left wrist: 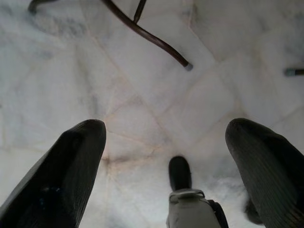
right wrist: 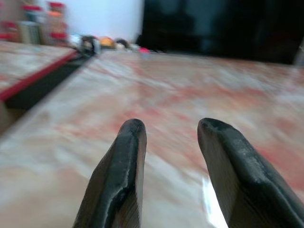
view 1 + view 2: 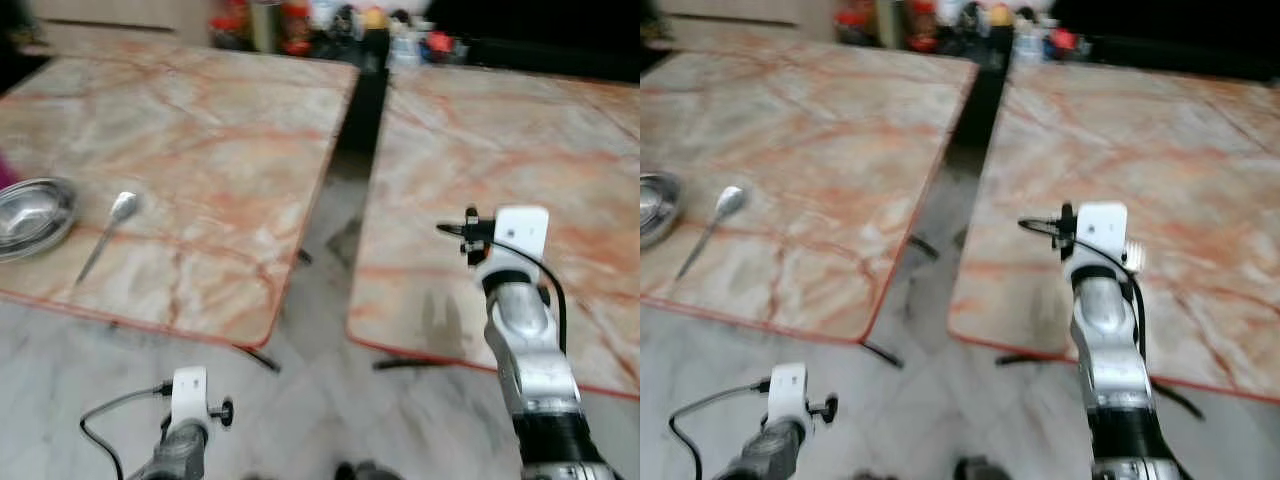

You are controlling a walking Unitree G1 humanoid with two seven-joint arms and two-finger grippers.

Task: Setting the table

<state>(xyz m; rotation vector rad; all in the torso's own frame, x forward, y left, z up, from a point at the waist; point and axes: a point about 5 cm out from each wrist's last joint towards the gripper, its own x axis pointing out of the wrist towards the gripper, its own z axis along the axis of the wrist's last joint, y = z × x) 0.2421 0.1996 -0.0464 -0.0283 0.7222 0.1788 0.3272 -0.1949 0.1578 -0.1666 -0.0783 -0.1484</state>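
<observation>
Spoon (image 3: pixel 108 232) and steel bowl (image 3: pixel 32 216) lie near each other, not touching, on the left marble table (image 3: pixel 200 150), well apart from both grippers. The right gripper (image 2: pixel 171 142) hangs low over the right marble table (image 3: pixel 480 150), its fingers (image 2: pixel 121 161) parted a little with nothing between them. The left gripper (image 1: pixel 166 142) hangs above the pale tiled floor (image 1: pixel 142 95), fingers spread wide and empty, a dark table leg (image 1: pixel 147 35) beyond them.
</observation>
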